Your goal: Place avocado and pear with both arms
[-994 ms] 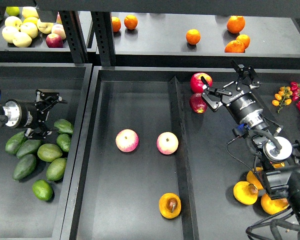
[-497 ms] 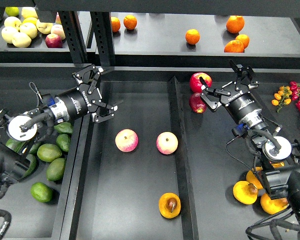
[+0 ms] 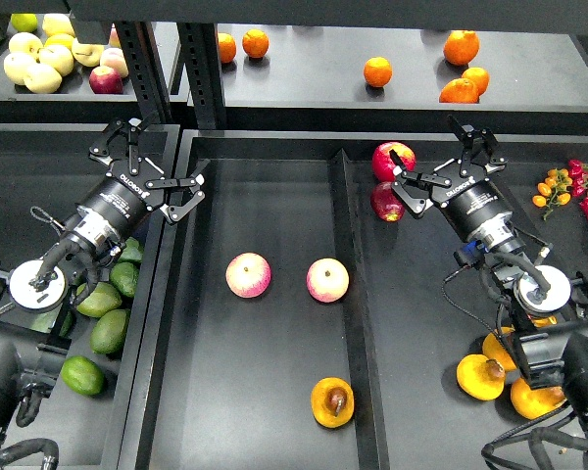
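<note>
The bright green avocado (image 3: 83, 373) lies at the near end of the left bin, apart from a pile of duller olive avocados (image 3: 103, 299). A pear (image 3: 333, 402), orange-yellow with a dark pit spot, lies at the front of the middle tray. More such pears (image 3: 481, 377) lie at the right, beside my right arm. My left gripper (image 3: 149, 166) is open and empty, above the wall between the left bin and the middle tray. My right gripper (image 3: 441, 159) is open and empty, next to two red apples (image 3: 392, 162).
Two pink-yellow apples (image 3: 248, 275) sit in the middle tray (image 3: 274, 196). A divider (image 3: 358, 294) splits the tray. Oranges (image 3: 377, 70) and pale apples (image 3: 39, 59) lie on the back shelf. Red peppers and small tomatoes (image 3: 568, 186) are at the far right.
My left arm swung up from the avocado pile, out over the middle tray, then back to the bin wall. The right gripper barely moved. No fruit moved.
</note>
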### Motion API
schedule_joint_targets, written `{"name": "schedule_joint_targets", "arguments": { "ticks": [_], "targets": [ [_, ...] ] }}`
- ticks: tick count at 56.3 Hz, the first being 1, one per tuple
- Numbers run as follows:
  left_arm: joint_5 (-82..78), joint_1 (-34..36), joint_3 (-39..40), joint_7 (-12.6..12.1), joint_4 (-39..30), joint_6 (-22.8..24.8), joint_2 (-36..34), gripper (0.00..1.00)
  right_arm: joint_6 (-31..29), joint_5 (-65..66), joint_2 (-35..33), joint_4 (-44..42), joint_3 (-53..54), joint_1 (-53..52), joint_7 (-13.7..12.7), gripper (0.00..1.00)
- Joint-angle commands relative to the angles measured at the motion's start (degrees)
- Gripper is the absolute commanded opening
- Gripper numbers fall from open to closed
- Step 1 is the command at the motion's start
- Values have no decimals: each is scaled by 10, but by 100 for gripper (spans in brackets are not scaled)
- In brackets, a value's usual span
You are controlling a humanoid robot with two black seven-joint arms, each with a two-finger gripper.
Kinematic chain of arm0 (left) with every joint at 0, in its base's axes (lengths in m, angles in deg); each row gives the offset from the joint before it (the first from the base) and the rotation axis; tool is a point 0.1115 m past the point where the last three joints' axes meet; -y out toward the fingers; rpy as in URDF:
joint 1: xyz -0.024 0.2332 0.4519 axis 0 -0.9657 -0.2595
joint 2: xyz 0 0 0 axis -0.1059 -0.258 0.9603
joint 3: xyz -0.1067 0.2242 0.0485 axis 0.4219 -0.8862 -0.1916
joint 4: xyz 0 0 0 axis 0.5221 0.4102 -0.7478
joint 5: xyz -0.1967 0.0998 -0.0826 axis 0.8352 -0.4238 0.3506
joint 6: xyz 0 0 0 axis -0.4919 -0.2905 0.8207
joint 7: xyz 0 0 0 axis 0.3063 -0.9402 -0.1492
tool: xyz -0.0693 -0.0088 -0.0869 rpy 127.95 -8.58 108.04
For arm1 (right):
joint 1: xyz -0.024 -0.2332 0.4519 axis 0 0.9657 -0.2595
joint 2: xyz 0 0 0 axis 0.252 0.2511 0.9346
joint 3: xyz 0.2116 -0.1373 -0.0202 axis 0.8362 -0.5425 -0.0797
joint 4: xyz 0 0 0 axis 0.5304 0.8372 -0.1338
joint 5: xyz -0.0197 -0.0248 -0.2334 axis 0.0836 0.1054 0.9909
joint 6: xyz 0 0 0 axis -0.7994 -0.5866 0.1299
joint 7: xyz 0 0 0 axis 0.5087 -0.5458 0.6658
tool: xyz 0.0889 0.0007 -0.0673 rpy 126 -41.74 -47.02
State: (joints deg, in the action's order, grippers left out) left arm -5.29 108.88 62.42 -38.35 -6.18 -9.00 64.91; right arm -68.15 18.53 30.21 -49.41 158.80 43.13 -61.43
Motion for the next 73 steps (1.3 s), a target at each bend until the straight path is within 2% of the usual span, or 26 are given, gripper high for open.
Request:
{"name": "schedule_joint_targets", "arguments": {
  "ticks": [1, 19, 20, 23, 32, 39, 50, 64, 73],
  "targets": [
    [14, -13, 11, 3, 1, 0, 0, 99, 0, 7, 0, -1, -1, -2, -14, 100],
    [34, -18, 24, 15, 2, 0, 0, 99, 0, 8, 0, -1, -87, -43, -92, 100],
    [34, -18, 23, 15, 2, 0, 0, 99, 0, 7, 0, -4, -126, -71, -110, 100],
    [34, -18, 23, 15, 3, 0, 0, 99, 0, 5, -24, -4, -172, -91, -126, 100],
    [34, -18, 24, 15, 3, 0, 0, 99, 0, 2, -81, -1, -336, -161, -126, 100],
    [34, -19, 24, 15, 1, 0, 0, 99, 0, 2, -101, 7, -421, -191, -126, 100],
    [34, -20, 22, 14, 3, 0, 0, 99, 0, 27, -97, 27, -510, -196, -126, 100],
    [34, -28, 18, 14, -1, 0, 0, 99, 0, 113, -108, 107, -633, -228, -126, 100],
    [35, -33, 17, 14, -5, 0, 0, 99, 0, 168, -126, 112, -676, -253, -126, 100]
  ]
}}
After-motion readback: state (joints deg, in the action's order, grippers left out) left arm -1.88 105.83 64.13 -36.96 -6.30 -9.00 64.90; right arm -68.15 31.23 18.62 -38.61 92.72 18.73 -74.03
